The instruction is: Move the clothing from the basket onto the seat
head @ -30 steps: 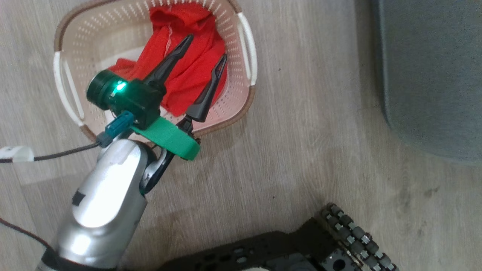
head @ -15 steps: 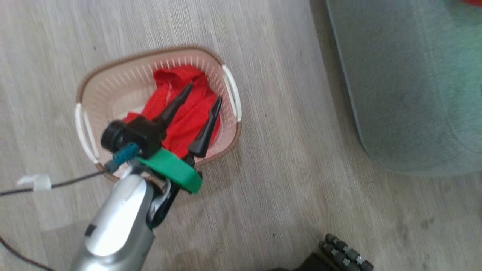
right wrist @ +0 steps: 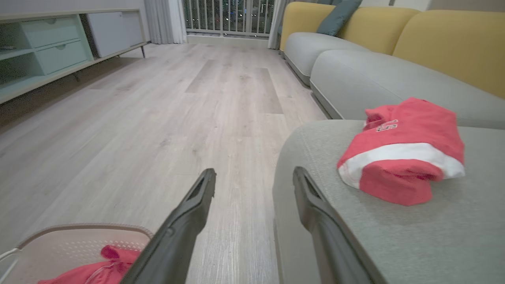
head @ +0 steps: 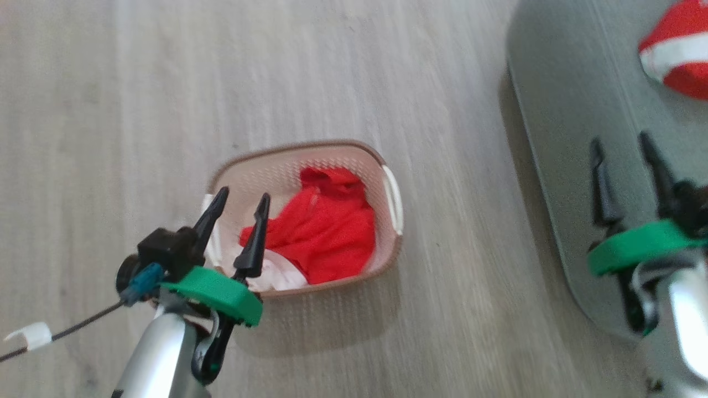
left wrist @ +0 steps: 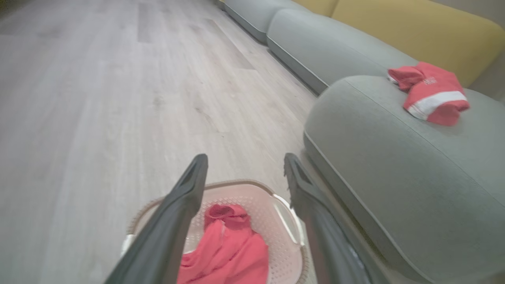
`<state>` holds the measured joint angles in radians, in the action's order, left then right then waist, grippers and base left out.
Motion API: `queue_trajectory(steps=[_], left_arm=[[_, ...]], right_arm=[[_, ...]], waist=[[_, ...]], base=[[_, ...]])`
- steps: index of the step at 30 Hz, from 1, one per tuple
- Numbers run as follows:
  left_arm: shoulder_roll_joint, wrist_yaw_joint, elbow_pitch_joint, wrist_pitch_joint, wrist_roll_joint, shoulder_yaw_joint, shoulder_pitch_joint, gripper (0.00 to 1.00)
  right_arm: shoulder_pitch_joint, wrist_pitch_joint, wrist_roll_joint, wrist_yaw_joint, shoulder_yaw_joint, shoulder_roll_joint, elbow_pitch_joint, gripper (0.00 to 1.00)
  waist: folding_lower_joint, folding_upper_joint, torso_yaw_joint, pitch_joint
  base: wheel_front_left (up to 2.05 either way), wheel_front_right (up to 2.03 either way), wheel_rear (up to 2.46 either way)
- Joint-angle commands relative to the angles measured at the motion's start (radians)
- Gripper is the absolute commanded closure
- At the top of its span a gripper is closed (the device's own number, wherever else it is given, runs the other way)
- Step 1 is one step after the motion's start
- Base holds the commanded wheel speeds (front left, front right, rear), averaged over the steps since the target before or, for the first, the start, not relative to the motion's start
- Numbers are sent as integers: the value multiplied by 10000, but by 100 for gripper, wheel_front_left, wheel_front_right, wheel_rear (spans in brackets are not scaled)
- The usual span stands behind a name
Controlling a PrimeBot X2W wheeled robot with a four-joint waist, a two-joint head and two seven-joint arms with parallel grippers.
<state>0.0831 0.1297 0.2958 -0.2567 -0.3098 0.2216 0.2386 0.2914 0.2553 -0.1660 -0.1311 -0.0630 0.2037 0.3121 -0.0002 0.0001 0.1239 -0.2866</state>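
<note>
The cream basket (head: 391, 249) stands on the wood floor with red clothing (head: 326, 235) bunched inside and a white patch at its near end. My left gripper (head: 239, 200) hangs open above the basket's left end, nothing between its fingers. From the left wrist, the basket (left wrist: 286, 228) and the red clothing (left wrist: 229, 248) lie below the open fingers. A second red and white garment (head: 677, 47) lies on the grey seat (head: 558, 166). My right gripper (head: 622, 143) is open over the seat's near edge, empty. The right wrist view shows that garment (right wrist: 402, 154) on the seat (right wrist: 434, 236).
More grey cushions with yellow backrests (right wrist: 449, 43) run along the right. A pale low cabinet (right wrist: 43, 43) stands at the far left and a railing (right wrist: 229, 17) at the back. A dark cable with a white tag (head: 27, 336) trails from my left wrist.
The head camera has lifted, bringing the seat, the garment on it and my right gripper into view. My left gripper has drawn back from over the clothing to the basket's left end, still open.
</note>
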Motion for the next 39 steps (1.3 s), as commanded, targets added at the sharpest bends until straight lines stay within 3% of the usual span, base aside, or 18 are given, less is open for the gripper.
queue_trajectory(steps=[1, 9, 17, 39], left_arm=[[-3, 10, -219, -51, 143, -497, -52, 0], [-143, 10, -146, -51, 738, -1772, -633, 0], [-253, 10, -144, -51, 1066, -2626, -1349, 0], [-327, 10, -166, -51, 940, -2707, -1753, 0]], right_arm=[[-269, 64, 211, 4, 209, -70, -394, 0], [-1416, 64, 530, 4, 523, -1075, -356, 0], [-1908, 64, 691, 4, 740, -1281, -163, 0], [-2118, 64, 745, 4, 831, -1408, 208, 0]], waist=[[2, -1, -819, 812], [2, -1, -1366, 1653], [2, -1, -1313, 2380], [2, -1, -1218, 2719]], base=[[0, 0, 0], [0, 0, 0], [0, 0, 0], [0, 0, 0]])
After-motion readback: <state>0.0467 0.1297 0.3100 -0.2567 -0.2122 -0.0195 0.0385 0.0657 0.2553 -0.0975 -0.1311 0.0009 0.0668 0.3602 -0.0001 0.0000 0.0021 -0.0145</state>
